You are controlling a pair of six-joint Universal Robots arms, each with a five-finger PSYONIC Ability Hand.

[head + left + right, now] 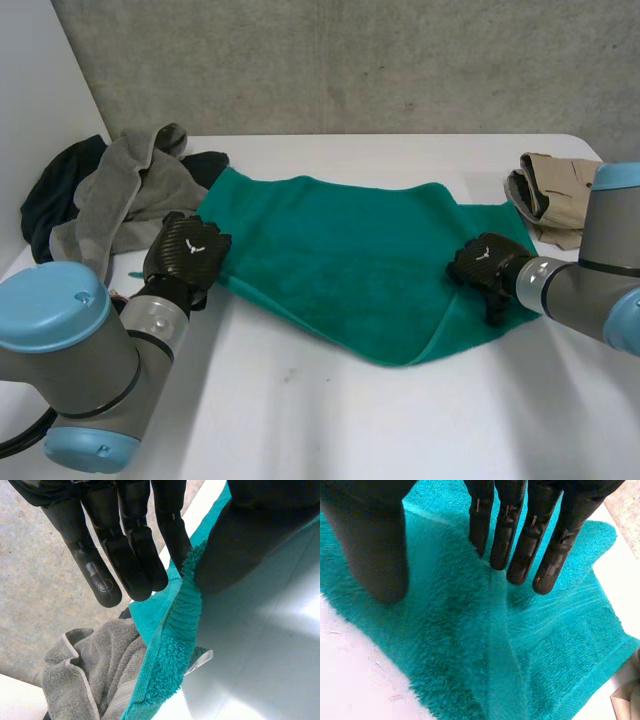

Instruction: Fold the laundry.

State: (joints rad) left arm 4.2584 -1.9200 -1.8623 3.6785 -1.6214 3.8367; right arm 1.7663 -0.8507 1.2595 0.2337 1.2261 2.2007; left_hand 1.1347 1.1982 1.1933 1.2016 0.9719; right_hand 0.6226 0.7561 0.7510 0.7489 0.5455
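**Left hand pinches the green towel's hem; right hand lies flat on it**

At the lower left of the head view, the left arm [60, 370] runs up to the left hand [186, 250], which sits at the left corner of the green towel [350, 260]. In the left wrist view its fingers are straight. The thumb [240, 540] closes toward them, and the towel's raised hem is pinched between the two.

From the right edge of the frame comes the right arm [590, 290]. The right hand [483, 265] rests on the right part of the towel, near its edge. In the right wrist view its fingers [512, 555] are straight and slightly spread, with their tips down on the pile. The thumb sits apart from them on the cloth, and nothing is gripped.

The towel lies spread across the middle of the white table [330, 420], with a fold line at its lower right.

Farther back, at the upper left, a crumpled grey towel [120, 195] lies over a dark garment [50, 195] and touches the green towel's left corner. At the upper right, a folded beige garment [555, 190] lies just beside the towel's far right corner. A grey wall [400, 60] stands behind the table.
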